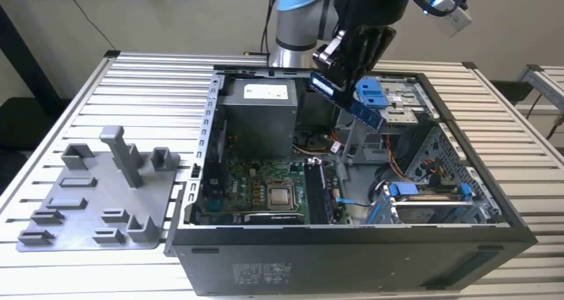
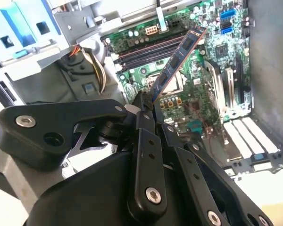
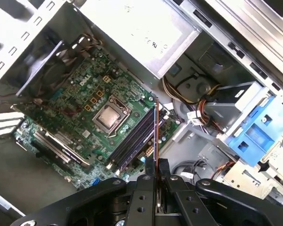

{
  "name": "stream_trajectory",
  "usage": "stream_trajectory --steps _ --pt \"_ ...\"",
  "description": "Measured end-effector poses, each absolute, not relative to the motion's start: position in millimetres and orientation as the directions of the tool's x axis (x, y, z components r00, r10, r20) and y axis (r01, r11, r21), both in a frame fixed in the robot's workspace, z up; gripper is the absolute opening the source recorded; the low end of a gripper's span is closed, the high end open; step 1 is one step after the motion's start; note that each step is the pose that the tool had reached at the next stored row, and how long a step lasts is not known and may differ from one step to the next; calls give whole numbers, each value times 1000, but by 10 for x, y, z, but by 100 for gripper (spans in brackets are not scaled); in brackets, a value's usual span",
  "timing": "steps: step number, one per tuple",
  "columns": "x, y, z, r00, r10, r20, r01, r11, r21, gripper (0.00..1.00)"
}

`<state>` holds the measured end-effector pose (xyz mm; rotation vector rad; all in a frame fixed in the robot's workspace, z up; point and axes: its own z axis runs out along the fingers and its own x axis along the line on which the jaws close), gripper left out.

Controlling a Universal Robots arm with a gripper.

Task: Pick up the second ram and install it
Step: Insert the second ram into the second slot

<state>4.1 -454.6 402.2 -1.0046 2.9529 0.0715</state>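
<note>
Jaws clamped on 2nd ram (image 1: pixel 357 106), stick tilted — held above motherboard (image 1: pixel 255 181), open computer case (image 1: pixel 352 263)

Plain beige wall (image 1: pixel 176 16) across the top of the exterior view. Pale slatted table (image 1: pixel 132 82) fills the middle and bottom. Second slatted table (image 1: pixel 545 80) at right edge.
</note>
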Motion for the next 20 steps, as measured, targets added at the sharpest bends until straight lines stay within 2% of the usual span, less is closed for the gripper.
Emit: stream_trajectory --steps 20 --pt "41 -4546 3936 -951 -308 -35 -309 950 37 14"
